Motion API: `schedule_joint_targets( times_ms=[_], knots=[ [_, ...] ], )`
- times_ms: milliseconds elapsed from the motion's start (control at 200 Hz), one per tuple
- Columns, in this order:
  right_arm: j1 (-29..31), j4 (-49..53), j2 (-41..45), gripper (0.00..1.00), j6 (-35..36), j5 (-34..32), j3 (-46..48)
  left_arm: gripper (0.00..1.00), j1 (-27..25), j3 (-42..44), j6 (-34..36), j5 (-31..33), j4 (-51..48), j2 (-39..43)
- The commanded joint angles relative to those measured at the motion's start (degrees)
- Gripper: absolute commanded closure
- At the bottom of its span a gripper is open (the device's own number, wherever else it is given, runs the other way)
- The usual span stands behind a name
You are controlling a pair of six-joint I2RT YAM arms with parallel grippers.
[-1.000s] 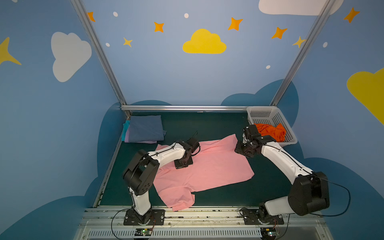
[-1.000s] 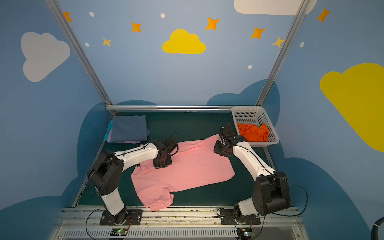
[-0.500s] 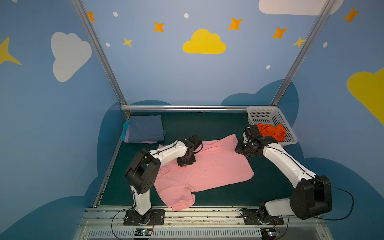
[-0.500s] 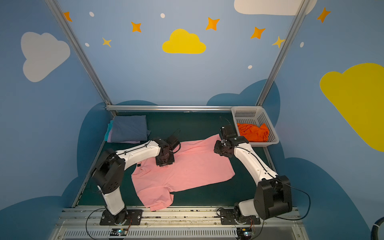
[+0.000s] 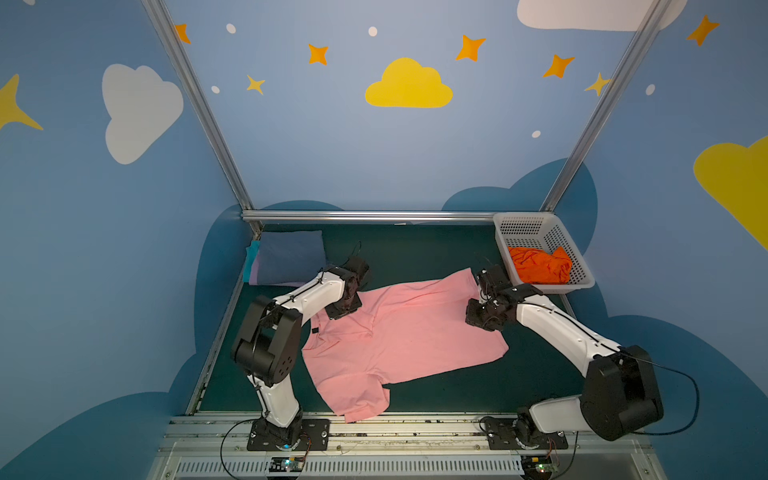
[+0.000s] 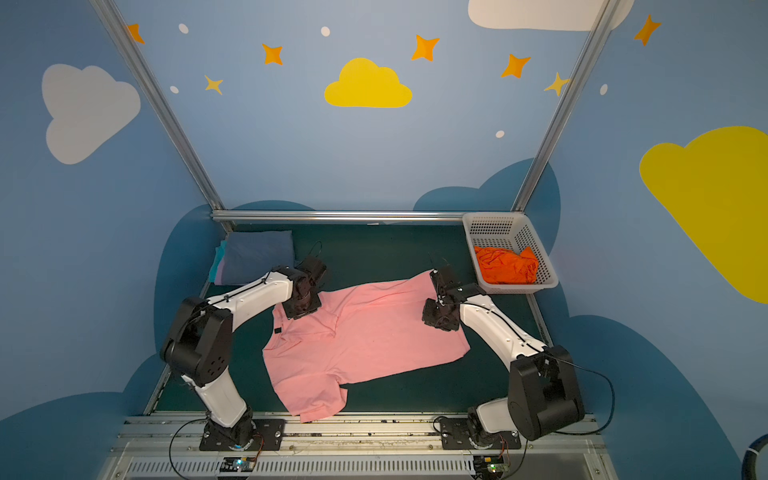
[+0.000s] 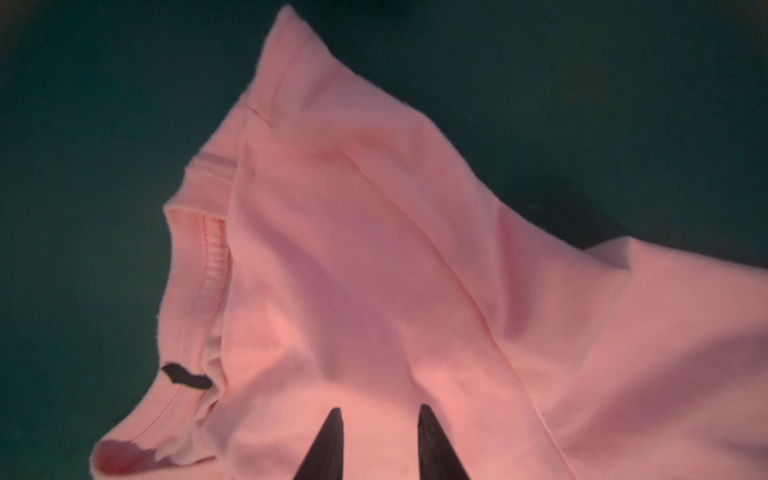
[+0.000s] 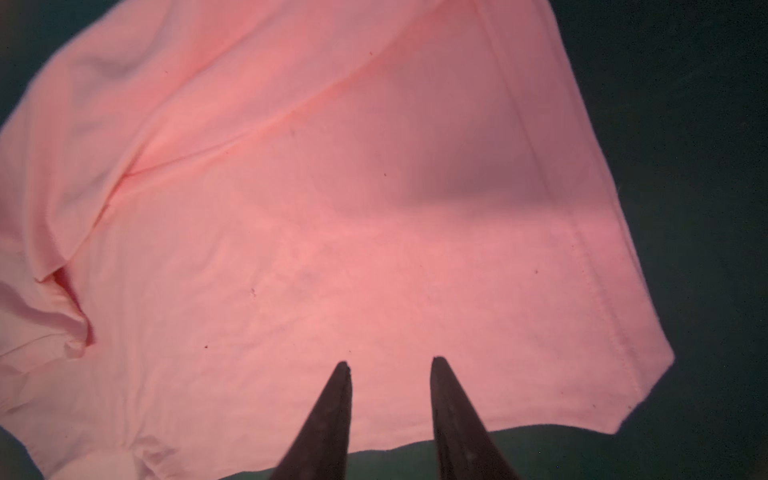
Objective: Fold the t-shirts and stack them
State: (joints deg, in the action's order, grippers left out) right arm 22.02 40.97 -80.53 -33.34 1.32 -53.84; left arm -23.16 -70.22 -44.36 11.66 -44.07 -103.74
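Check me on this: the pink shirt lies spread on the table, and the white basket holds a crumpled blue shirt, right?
Not quite: the crumpled shirt in the white basket is orange, not blue, as both top views show. The rest is right.

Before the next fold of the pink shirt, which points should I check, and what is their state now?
1. Pink t-shirt lies flat: not ok, creases near its collar.
2. Left gripper open, holding nothing: ok.
3. Right gripper open, holding nothing: ok.
4. Fingertips touching the cloth: cannot tell.
5. Folded stack tidy at the far corner: ok.
6. Orange t-shirt inside the basket: ok.
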Motion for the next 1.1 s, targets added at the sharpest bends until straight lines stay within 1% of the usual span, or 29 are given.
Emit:
schedule_joint_targets(
  times_ms=[0,85,285,436,556,661,731,841,896,941,996,1006,1036,1096],
  knots=[
    [0.25,0.44,-0.33,0.65,-2.17,-1.04,2.39,0.71,2.5,-1.97,0.57,3.07,1.75,-4.38],
    [0.09,-0.29,-0.82,0.63,-3.92,-1.32,4.51,0.74,3.93,-2.56,0.46,3.83,2.26,-6.92],
    [-2.28,-1.73,-4.93,0.62,-6.8,-0.52,7.34,0.74,6.82,-3.71,1.6,6.77,3.03,-9.2],
    [-4.82,-2.89,-7.61,0.61,-7.76,1.25,8.52,0.74,7.78,-6.02,3.57,4.77,3.22,-10.84],
    [-5.05,-2.49,-6.72,0.61,-7.49,0.86,8.41,0.74,7.15,-5.1,3.34,1.82,3.48,-7.97],
    [-5.37,-0.5,-3.86,0.61,-6.68,-0.62,7.89,0.74,5.92,-3.6,2.86,2.11,1.25,-1.66],
    [-5.99,1.53,-0.72,0.61,-5.9,-2.02,7.58,0.72,4.64,-1.68,1.86,3.41,-0.93,4.83],
    [-8.2,3.76,4.22,0.59,-4.84,-3.28,7.89,0.67,-0.45,2.81,0.1,7.13,-4.59,16.94],
    [-10.19,4.65,6.52,0.54,-4.23,-2.82,8.18,0.65,-3.98,5.62,-0.96,9.53,-6.8,22.92],
    [-11.8,5.13,7.73,0.51,-3.54,-2.82,8.49,0.63,-6.67,8.55,-1.6,9.77,-7.94,27.57],
    [-13.14,5.34,8.61,0.46,-2.61,-2.99,8.96,0.62,-9.38,12.88,-3.32,8.34,-8.92,32.72],
    [-13.52,5.33,8.85,0.43,-2.36,-3.07,9.08,0.62,-9.89,13.78,-3.75,7.95,-9.06,33.69],
    [-14.18,5.37,9.14,0.38,-1.86,-3.08,9.35,0.62,-11.35,16.43,-5.13,6.73,-9.55,36.22],
    [-15.69,5.52,9.16,0.33,-1.64,-2.23,9.67,0.62,-15.01,21.66,-9.43,5.26,-11.19,40.65]
  ],
)
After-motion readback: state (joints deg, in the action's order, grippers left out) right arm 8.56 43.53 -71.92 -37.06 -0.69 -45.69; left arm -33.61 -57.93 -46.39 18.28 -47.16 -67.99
